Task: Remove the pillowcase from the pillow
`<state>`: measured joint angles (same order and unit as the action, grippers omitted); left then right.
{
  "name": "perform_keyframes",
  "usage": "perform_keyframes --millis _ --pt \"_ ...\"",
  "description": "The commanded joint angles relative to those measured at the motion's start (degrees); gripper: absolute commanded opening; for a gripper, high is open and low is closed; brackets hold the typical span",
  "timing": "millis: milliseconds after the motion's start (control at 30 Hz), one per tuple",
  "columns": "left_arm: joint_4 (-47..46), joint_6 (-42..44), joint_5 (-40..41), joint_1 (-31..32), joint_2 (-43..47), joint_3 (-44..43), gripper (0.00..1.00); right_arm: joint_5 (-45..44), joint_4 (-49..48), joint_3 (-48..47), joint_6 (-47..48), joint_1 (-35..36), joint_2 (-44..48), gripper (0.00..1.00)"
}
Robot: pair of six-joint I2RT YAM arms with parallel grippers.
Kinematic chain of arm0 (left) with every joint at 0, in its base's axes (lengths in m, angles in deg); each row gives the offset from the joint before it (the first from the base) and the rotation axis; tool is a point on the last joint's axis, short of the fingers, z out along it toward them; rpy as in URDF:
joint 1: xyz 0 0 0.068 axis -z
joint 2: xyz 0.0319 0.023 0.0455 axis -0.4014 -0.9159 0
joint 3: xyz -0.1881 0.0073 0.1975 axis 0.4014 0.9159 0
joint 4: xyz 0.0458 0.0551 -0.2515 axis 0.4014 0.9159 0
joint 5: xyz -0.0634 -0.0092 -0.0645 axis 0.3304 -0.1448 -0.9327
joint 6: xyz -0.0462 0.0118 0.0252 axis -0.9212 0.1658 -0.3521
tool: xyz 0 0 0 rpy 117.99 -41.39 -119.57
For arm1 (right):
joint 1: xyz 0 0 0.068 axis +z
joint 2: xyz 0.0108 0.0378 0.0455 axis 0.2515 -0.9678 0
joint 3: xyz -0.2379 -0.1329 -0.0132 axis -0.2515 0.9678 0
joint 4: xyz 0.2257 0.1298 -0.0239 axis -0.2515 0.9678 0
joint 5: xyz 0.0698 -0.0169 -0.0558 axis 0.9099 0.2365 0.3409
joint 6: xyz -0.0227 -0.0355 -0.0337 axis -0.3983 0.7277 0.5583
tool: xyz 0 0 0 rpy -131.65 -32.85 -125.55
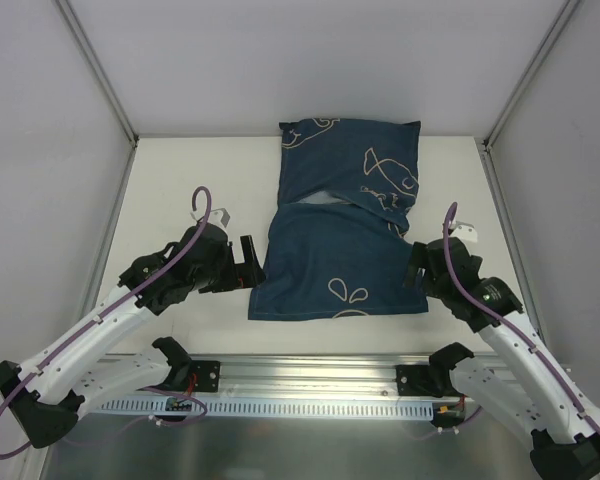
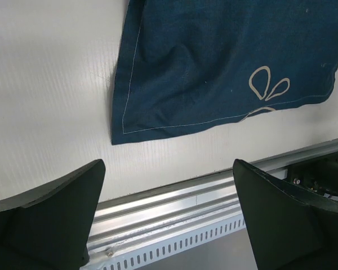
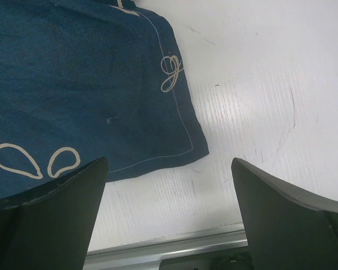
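Note:
The navy pillowcase with cream whale and fish outlines lies in the middle of the white table. Its far half is plump, and its near half lies flat and limp towards me. The cream pillow is almost wholly hidden inside; only a pale sliver shows at the fold. My left gripper is open and empty just left of the flat half's left edge. My right gripper is open and empty at its right edge. The left wrist view shows the near left corner of the pillowcase beyond my left gripper. The right wrist view shows its near right corner beyond my right gripper.
A white table is enclosed by white walls with metal corner posts. An aluminium rail runs along the near edge and shows in the left wrist view.

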<state>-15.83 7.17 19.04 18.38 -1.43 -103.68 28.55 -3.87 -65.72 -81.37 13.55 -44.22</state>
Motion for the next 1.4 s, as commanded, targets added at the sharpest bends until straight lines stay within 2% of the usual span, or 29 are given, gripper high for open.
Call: perform_keyframes --millis 0,300,400,433,500,600,700,867,933,967,1067,1167,1200,1267,1367 --pt "-0.79 -1.51 0.57 0.41 0.12 0.48 0.99 0.58 0.02 -0.29 -0.87 0.09 -0.32 0.96" --pt "-0.79 -4.5 3.9 0.32 -1.11 0.74 0.99 -0.03 2.21 0.24 -0.61 0.09 0.29 0.96" --pt "-1.05 -3.98 4.09 -2.12 -5.66 -1.7 0.98 0.23 2.3 0.5 -0.43 0.09 1.44 0.96" --pt "-1.23 -3.1 2.87 -3.44 -9.6 -2.94 0.97 0.49 2.56 0.42 -0.25 0.01 1.61 0.96" --pt "-1.4 -0.38 1.55 -7.49 -14.62 -8.38 0.97 1.02 3.0 -0.11 -0.16 0.09 2.23 0.96" --pt "-2.19 3.23 -2.58 -10.74 -27.16 -17.16 0.99 1.28 4.67 -1.16 -1.04 0.01 2.75 0.96" --pt "-2.63 6.22 -4.52 -11.89 -36.83 -27.44 0.99 2.07 5.2 -1.78 -1.57 0.09 2.76 0.96" --pt "-3.08 9.65 -13.29 -12.77 -52.06 -44.74 0.97 3.31 6.61 -3.18 -1.83 0.18 2.23 0.97" --pt "-2.99 10.09 -15.33 -12.77 -59.45 -48.64 0.94 3.74 7.57 -4.06 -2.01 0.18 2.49 0.97" --pt "-2.99 10.35 -17.25 -12.77 -61.64 -51.61 0.89 4.01 7.84 -4.33 -2.01 0.18 2.58 0.97" --pt "-2.99 9.83 -18.5 -12.51 -67.55 -53.14 0.77 4.1 9.33 -5.29 -2.18 0.18 3.46 0.97" --pt "-3.08 10.53 -19.12 -10.59 -67.82 -51.12 0.42 4.36 9.86 -4.51 -2.27 0.18 4.42 0.97" --pt "-3.08 10.79 -17.98 -9.88 -66.17 -50.24 0.17 4.45 9.51 -3.98 -2.36 0.18 4.52 0.97" --pt "-3.16 11.41 -17.71 -7.86 -63.88 -46.38 0.0 5.15 8.9 -2.75 -2.62 0.18 3.82 0.98" --pt "-4.38 9.57 -16.83 -4.71 -57.11 -37.78 0.0 9.96 5.66 -0.56 -3.24 0.18 3.29 0.97"
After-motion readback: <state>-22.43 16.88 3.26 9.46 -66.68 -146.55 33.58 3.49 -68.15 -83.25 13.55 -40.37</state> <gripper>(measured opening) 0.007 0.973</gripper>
